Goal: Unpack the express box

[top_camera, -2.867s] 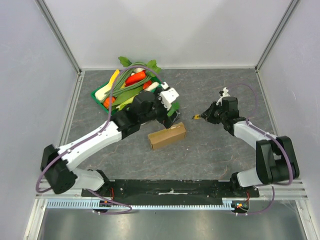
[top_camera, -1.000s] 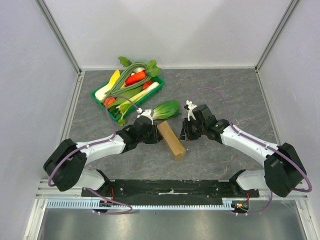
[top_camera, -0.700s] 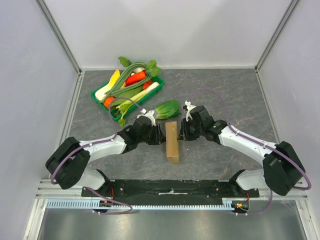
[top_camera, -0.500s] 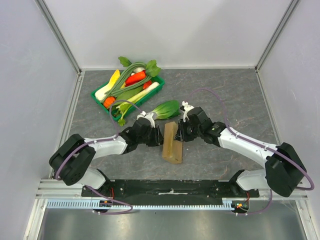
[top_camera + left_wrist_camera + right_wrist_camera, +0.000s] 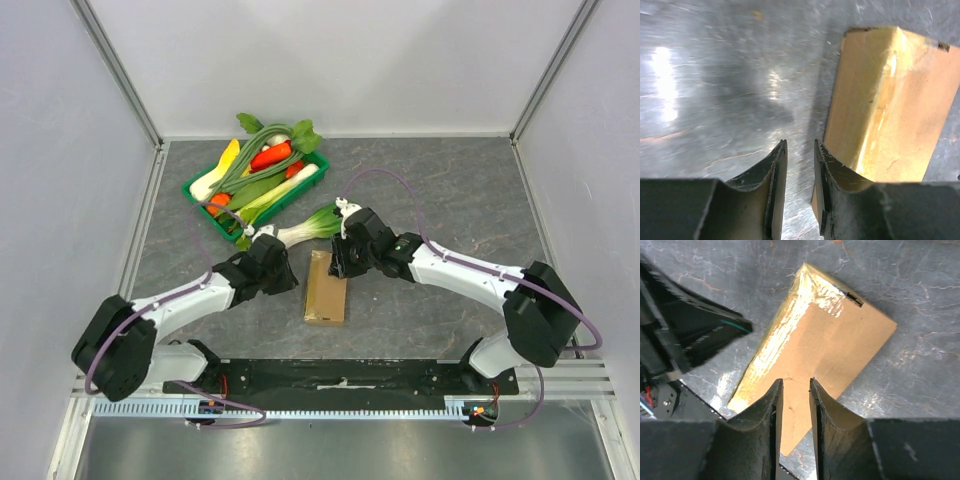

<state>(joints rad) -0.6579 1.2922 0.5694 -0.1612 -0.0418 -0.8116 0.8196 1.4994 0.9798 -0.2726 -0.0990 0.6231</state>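
**Position.** The express box (image 5: 327, 287) lies flat on the tabletop (image 5: 450, 180), just below the centre of the overhead view, long axis running up the frame. It looks unopened, with a glossy strip along one long edge.

**Grippers.** The left gripper (image 5: 283, 272) sits low at the box's left side. In its wrist view the jaws are narrow with nothing between them, and the box (image 5: 890, 110) lies to their right. The right gripper (image 5: 337, 262) is over the box's upper end, also narrow and empty, its tips above the broad brown face (image 5: 825, 345). Contact cannot be confirmed.

**Risks.**
- With both grippers narrow and neither gripping, any push may skid the light carton across the smooth tabletop, or spin it, instead of opening it.
- The two wrists are close together at the box's upper end, so a misjudged approach could bring them into collision.
- Downward pressure from the right fingertips could dent the cardboard.
- The bok choy (image 5: 310, 222) lies near the upper end and could be swept aside.

**Change.** Half a second earlier the box stood on edge, tilted between the grippers; it now lies flat and slightly lower in the frame. The left arm has swung further left.
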